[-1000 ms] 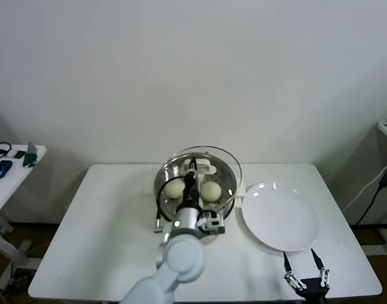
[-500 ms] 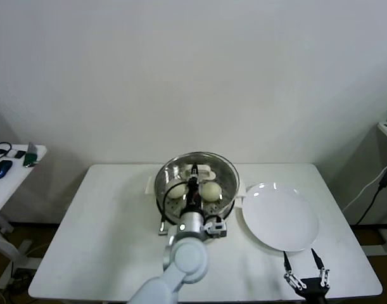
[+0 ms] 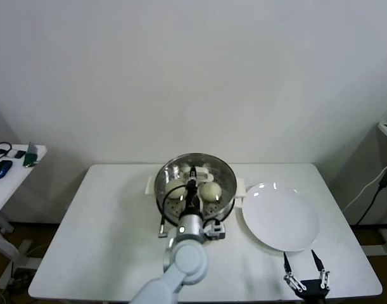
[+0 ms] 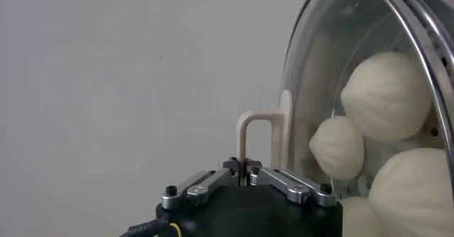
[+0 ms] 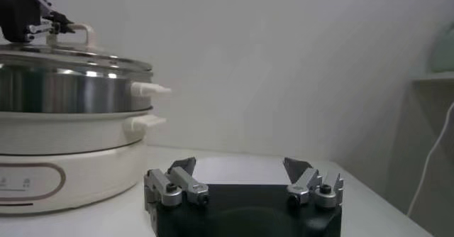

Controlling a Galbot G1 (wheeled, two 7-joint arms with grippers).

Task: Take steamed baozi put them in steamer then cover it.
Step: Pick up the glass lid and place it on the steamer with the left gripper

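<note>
The steamer (image 3: 226, 187) stands at the back middle of the table, a steel basket on a cream base (image 5: 78, 157). The glass cover (image 3: 212, 166) lies flat on its rim. Several baozi (image 3: 210, 189) show through the glass, also in the left wrist view (image 4: 386, 95). My left gripper (image 3: 193, 173) is shut on the cover's cream handle (image 4: 259, 128), right above the steamer's middle. The right wrist view shows it on the handle (image 5: 79, 30) from the side. My right gripper (image 3: 305, 278) is open and empty near the table's front right edge.
A flat white plate (image 3: 280, 217) with nothing on it lies right of the steamer. The white table (image 3: 104, 228) spreads to the left and front. A small side table (image 3: 12, 161) with small items stands at far left.
The cover was tilted above the steamer a second ago. My left gripper has lowered it, and it now lies level on the rim. The right arm has not moved.
</note>
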